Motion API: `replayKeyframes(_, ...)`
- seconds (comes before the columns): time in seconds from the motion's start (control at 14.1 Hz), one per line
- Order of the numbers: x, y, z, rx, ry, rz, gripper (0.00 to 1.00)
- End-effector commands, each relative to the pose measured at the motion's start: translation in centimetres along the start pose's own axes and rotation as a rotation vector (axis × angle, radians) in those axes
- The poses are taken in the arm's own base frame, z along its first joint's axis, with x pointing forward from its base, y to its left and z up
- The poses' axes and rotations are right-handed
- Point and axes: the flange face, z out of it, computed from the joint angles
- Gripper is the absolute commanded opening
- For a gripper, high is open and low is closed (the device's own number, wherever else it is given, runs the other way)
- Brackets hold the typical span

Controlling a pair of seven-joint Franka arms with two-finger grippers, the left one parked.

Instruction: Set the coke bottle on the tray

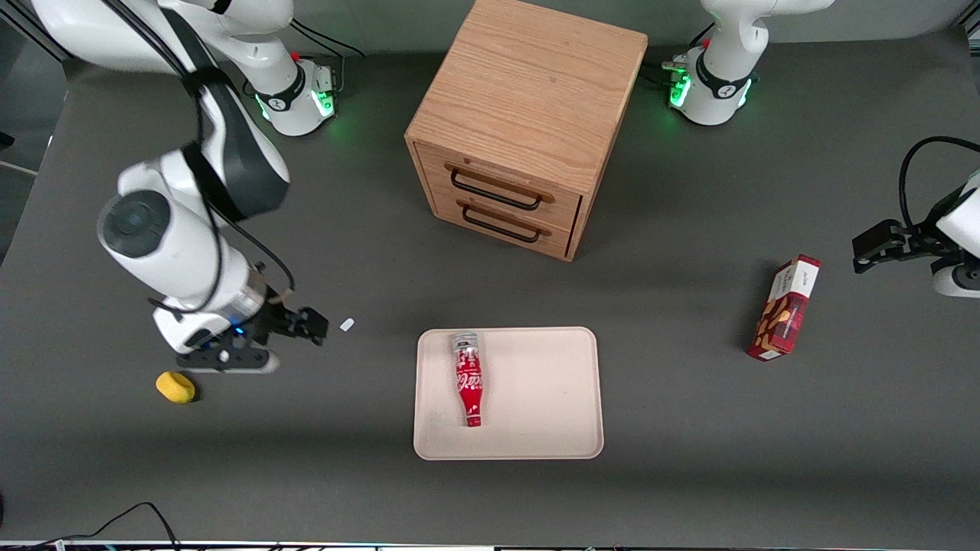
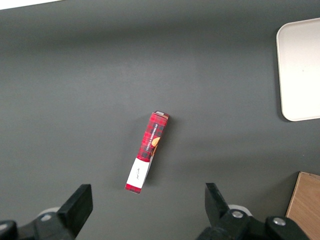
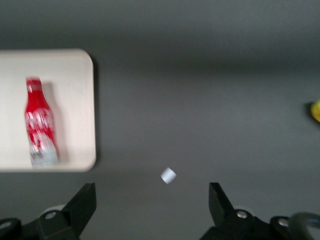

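Here, from the front, the coke bottle [image 1: 468, 378] lies flat on the tray [image 1: 536, 398], a slim red bottle with white script along its side. Its silvery base sits close to the rim nearest the wooden drawer cabinet [image 1: 521, 130], and its red cap points toward the camera. It rests in the part of the tray that is toward my working arm's end of the table. My gripper [image 1: 230, 360] hangs over the bare table well apart from the tray, carrying nothing, with the wrist bent down and the white forearm rising above it toward the arm's base. A yellow sponge [image 1: 175, 387] lies just beside my gripper, a little nearer the camera, and a small white scrap [image 1: 347, 324] lies on the table between my gripper and the tray. A red-and-white snack box [image 1: 784, 308] stands toward the parked arm's end of the table.

The left wrist view shows the snack box [image 2: 147, 151] lying on the dark table and two rounded corners of the tray [image 2: 299, 70].

Through my own wrist camera, my fingers [image 3: 82, 207] are spread wide with only dark table between them. The white scrap [image 3: 168, 175] lies just ahead of them. The bottle [image 3: 39, 122] lies crosswise on the tray [image 3: 75, 100], and the yellow sponge [image 3: 315, 110] peeks in at the frame's edge.
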Motion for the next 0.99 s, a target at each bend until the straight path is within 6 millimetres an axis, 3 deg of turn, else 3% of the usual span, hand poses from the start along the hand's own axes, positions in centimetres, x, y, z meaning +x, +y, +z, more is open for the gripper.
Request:
replayKeyframes(0.0,-4.2,3.3,-3.5,-0.017,-0.029,-0.100,1.00)
replayKeyframes(0.21,-7.7,5.8,-7.5,-0.007,-0.049,-0.034,1.00)
replayKeyframes(0.5,-10.1,10.6,-12.0,0.011,-0.090,-0.037,1.00)
replayKeyframes(0.78,-10.0,12.6,-13.2,0.012,-0.083,0.004,1.00)
replayKeyframes(0.92,-9.7,12.7,-13.7,0.012,-0.072,0.068,1.00)
